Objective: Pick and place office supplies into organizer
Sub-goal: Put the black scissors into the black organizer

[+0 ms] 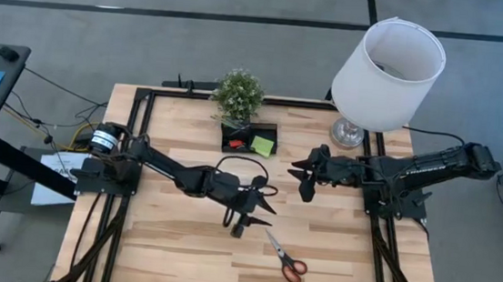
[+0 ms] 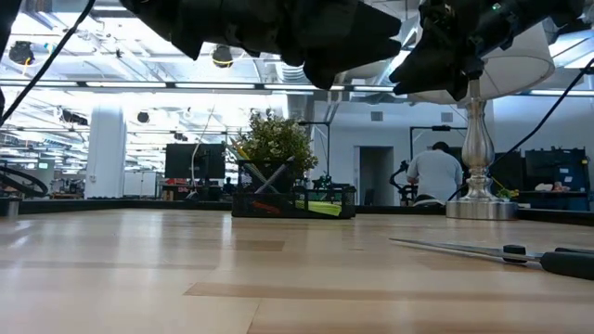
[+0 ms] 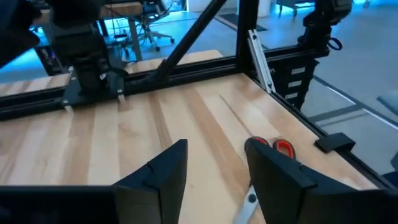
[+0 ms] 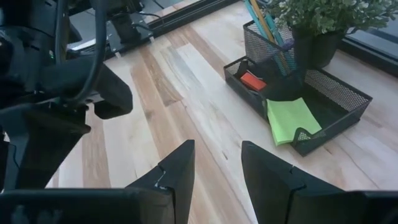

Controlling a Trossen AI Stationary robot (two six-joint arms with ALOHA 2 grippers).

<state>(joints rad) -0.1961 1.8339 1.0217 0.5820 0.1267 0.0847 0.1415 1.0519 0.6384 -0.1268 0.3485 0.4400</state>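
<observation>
At the back middle of the bench (image 1: 178, 253), just in front of a potted plant (image 1: 238, 93), the black mesh organizer (image 1: 249, 138) is being seen standing upright. A lime-green sticky-note pad (image 4: 290, 119) is lying in its low tray section, a small red piece (image 4: 252, 81) is lying in the neighbouring compartment, and several pens (image 4: 266, 28) are standing tilted in the tall cup section beside the plant pot.

Near the front of the bench, right of centre, the red-handled scissors (image 1: 284, 258) are lying flat and closed, well apart from the organizer and untouched by either arm. In the low view they are showing as a thin blade and dark handle at the right side (image 2: 492, 250).

The left claw (image 1: 258, 210) is being held over the bench middle, raised clear of the surface, between the organizer and the scissors. Its fingers (image 3: 163, 177) are being kept apart with nothing between them; in the left wrist view the scissors (image 3: 273, 149) are partly visible beyond the fingers.

The right claw (image 1: 302, 175) is being held above the bench to the right of the organizer, pointing towards the left arm. Its fingers (image 4: 177, 171) are standing apart and empty, with bare wood showing in the gap.

A white-shaded lamp (image 1: 387, 73) is standing at the back right corner. In the low view a person (image 2: 434, 173) is being seen in the room beyond.
</observation>
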